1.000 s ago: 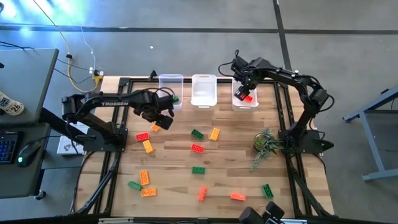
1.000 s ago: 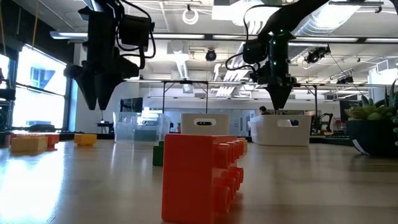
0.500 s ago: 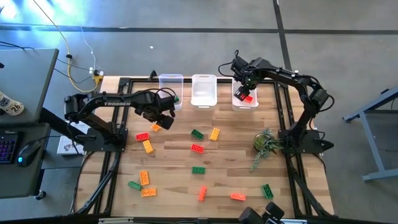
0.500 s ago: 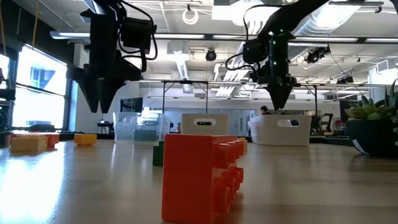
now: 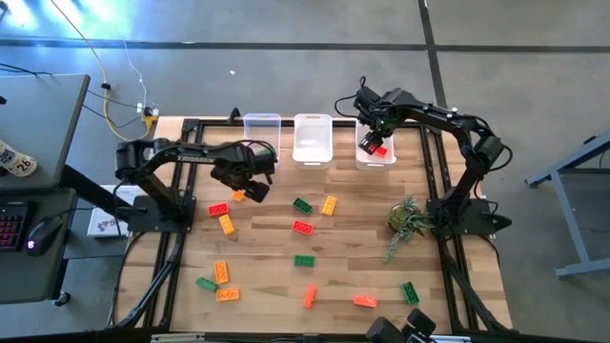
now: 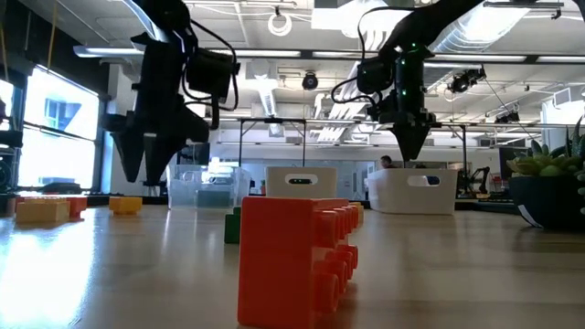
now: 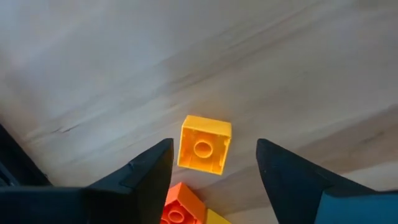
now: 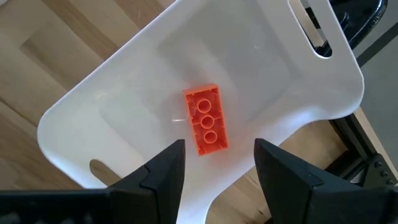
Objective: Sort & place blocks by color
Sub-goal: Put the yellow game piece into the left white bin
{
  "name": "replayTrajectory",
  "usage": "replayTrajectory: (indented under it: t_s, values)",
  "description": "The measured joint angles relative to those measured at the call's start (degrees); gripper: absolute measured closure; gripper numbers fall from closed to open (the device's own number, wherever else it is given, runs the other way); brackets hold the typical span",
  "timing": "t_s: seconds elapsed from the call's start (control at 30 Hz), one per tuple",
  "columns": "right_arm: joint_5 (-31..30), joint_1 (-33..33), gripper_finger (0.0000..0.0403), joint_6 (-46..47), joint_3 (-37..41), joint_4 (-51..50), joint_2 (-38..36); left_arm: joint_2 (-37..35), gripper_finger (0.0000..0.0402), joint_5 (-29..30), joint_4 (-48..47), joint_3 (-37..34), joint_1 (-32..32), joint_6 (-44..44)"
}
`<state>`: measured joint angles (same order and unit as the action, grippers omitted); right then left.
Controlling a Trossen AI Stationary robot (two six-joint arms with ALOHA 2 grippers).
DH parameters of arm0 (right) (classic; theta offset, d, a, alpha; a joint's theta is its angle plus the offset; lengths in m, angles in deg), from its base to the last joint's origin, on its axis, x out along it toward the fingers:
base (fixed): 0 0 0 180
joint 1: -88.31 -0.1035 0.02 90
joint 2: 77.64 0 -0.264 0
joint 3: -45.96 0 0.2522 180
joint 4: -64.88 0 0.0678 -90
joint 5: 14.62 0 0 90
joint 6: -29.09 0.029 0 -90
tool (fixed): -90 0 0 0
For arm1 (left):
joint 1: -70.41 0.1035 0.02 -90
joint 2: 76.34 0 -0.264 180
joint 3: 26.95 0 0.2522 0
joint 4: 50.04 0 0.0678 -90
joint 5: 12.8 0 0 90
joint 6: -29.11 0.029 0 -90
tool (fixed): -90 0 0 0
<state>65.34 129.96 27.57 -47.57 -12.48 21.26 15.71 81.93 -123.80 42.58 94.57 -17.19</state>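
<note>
Green, yellow-orange and red blocks lie scattered on the wooden table (image 5: 362,252). My left gripper (image 5: 244,187) points down over a yellow block (image 7: 204,144) near the far left and is open. Its fingers are still above the block without touching it. A red block (image 7: 177,208) lies near the yellow one. My right gripper (image 5: 374,141) hangs open over the right bin (image 5: 362,160). On that bin's floor lies a red block (image 8: 206,121).
A clear bin (image 5: 262,133) and a white bin (image 5: 312,141) stand at the far edge, left of the right bin. A small green plant (image 5: 408,217) stands at the right. A big red-orange block (image 6: 292,260) fills the front of the low view.
My left gripper has come down toward the yellow block, and its fingers have spread wider. My right gripper has kept still over the right bin.
</note>
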Motion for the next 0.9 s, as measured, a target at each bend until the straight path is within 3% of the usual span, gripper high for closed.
replayTrajectory:
  t_s: [0.9]
  values:
    - [-0.02,0.0,0.0224,-1.51,0.0,0.85,0.0,8.43,0.0189,-1.02,2.07,-3.02,0.13,1.86]
